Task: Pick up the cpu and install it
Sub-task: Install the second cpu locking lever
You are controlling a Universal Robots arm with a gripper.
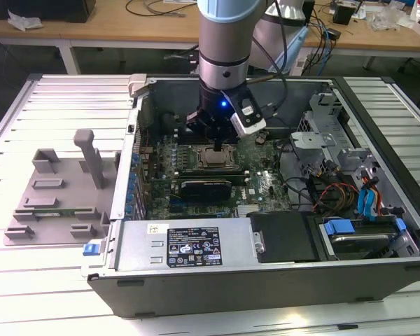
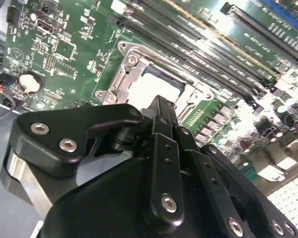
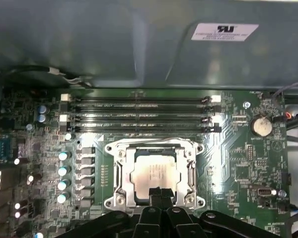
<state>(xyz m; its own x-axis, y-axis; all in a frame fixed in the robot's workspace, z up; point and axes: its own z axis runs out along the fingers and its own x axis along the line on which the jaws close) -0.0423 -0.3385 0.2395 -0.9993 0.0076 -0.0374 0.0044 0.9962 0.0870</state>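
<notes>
The shiny silver-grey square cpu (image 3: 154,174) lay in the metal-edged socket frame (image 3: 118,174); the black gripper (image 3: 160,194) hovered above, fingers pressed together, holding nothing.

End effector (image 3: 159,192) vertical, fingers closed.

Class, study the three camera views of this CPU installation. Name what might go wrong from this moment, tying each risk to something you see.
1. The cpu lies inside the socket frame with the gripper at its edge; any sideways drag might shift it and harm the contacts.
2. The memory slots sit close beside the socket, so a drifting arm might strike them.
</notes>
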